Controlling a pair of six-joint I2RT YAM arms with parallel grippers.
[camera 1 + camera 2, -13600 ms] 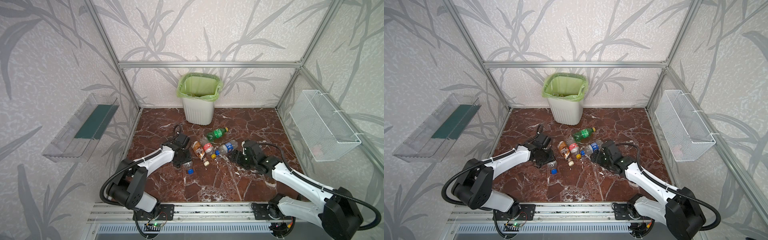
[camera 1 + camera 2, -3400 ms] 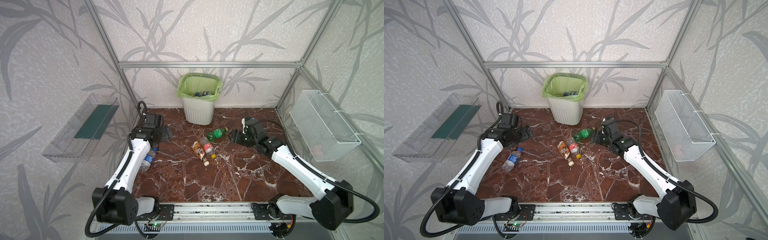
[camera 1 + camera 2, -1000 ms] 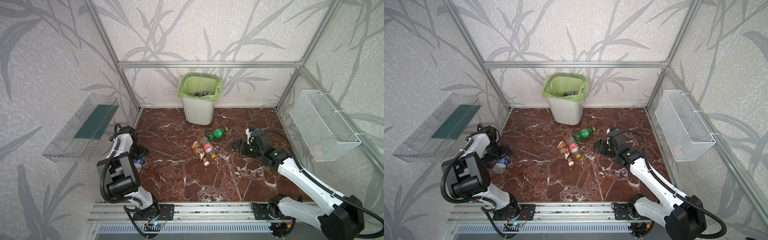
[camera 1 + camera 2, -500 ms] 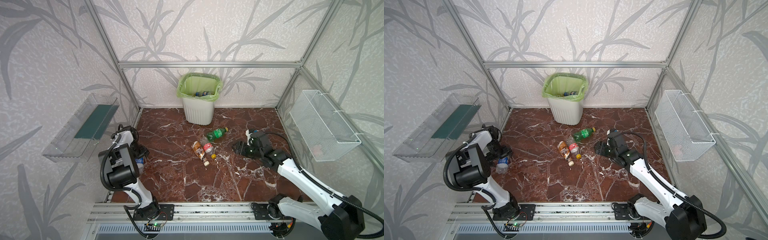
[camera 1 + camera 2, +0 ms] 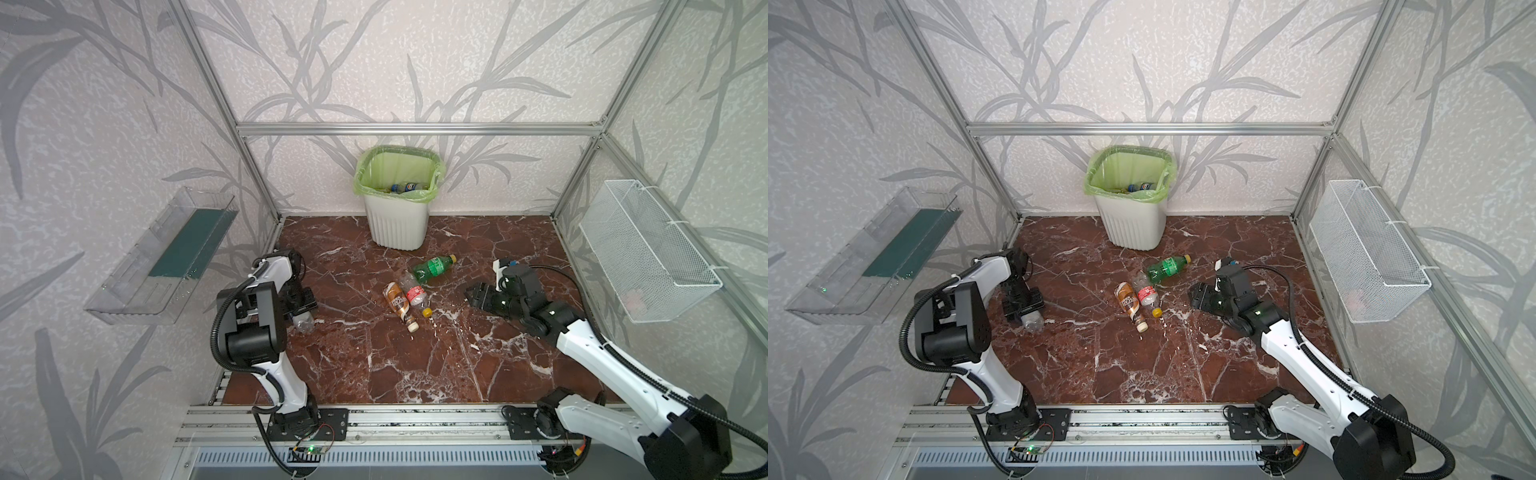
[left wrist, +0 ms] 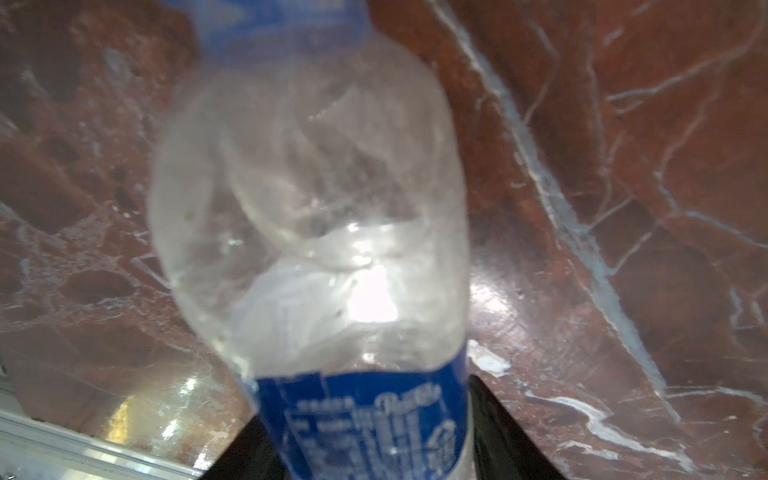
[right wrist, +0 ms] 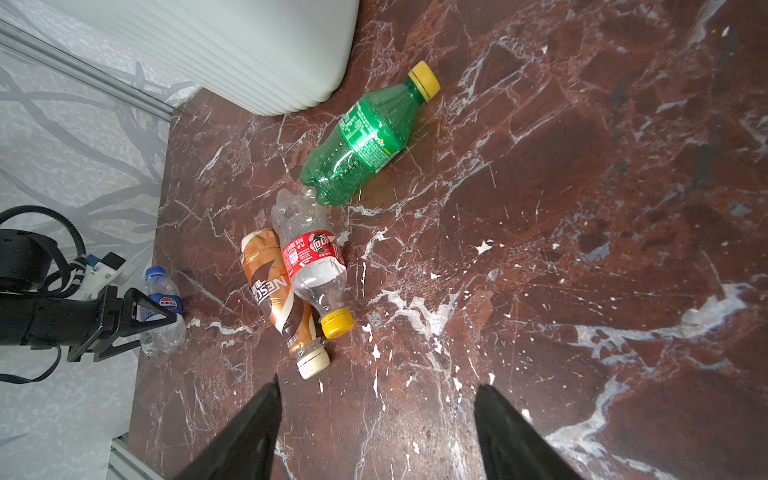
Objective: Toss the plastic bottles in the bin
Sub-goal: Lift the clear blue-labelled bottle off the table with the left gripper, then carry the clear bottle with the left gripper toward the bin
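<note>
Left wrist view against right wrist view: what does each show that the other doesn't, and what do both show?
Left wrist only: a close-up of the clear bottle, dented and pinched at its blue label by the left gripper. Right wrist only: the green bottle, red-labelled bottle and brown bottle lying together, the bin base, and the open, empty right gripper. Both: the clear bottle, the left gripper and the marble floor.
</note>
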